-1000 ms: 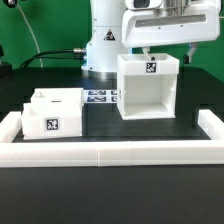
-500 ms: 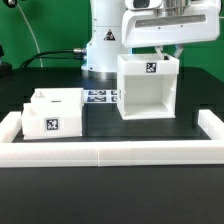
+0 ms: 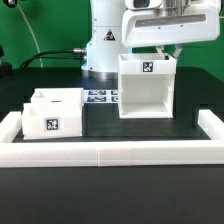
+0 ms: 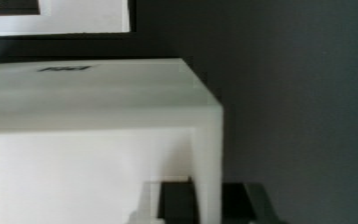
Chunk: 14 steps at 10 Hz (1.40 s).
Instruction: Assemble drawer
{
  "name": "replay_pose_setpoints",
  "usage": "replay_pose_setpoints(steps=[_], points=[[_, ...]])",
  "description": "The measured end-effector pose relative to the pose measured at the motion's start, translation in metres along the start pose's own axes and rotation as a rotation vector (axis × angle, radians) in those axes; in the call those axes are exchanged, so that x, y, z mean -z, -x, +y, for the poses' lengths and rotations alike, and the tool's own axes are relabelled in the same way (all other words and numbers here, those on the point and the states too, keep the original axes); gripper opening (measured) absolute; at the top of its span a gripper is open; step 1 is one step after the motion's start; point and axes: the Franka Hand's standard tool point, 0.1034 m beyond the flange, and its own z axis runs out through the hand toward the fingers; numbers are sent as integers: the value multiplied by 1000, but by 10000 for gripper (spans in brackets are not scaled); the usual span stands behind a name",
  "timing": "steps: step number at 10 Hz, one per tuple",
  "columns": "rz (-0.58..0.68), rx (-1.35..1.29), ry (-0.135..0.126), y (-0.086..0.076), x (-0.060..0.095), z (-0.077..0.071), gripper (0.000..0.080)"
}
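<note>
Housing [image 3: 148, 95] stands upright on the black surface [image 3: 100, 128], toward the exterior view's right. It is well apart from the two small trays [image 3: 50, 113] at the exterior view's left. The trays touch each other, just inside the low white rail [image 3: 110, 152]. Marker board [image 3: 100, 97] lies flat further back, between trays and housing. Which face of the housing is open: the front, toward the exterior camera.

Claw [image 3: 166, 50] hangs at the housing's upper right edge. In the wrist view the housing's top panel and one side wall fill most of the shot's left half. Two dark shapes at the foot of that wall flank its edge, likely the fingers astride it. Clenched or slack: clenched, on the housing's wall.

Step in hand, by my reading: taking the housing by one wall to shift or turn it before the trays go in.
- Seat the fingers deep and square over the wall; a shallow bite on thin plastic may let the box pivot.
- Move slowly, with the base either flat on the surface or lifted clear, not half-dragging.
- Mind the marker board just beside the housing.

Writing: none legible, no brand seen.
- Black-and-white square tag [image 3: 152, 67] near the housing's upper edge.
- Tray tag [image 3: 52, 125] on the nearer tray's front.
- A blurred dark mark shows on an upright face of the housing in the wrist view, probably a tag.
</note>
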Motion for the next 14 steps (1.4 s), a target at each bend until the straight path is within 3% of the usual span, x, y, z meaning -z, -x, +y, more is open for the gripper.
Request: replay_pose_setpoints(steps=[2,3,11,14], points=[[1,9,-1,-1,0,1,38],[7,50,-5,-11,0,5,38],[129,8,-47,-148,11,17,42],[153,2,-55,-170,12,12,44]])
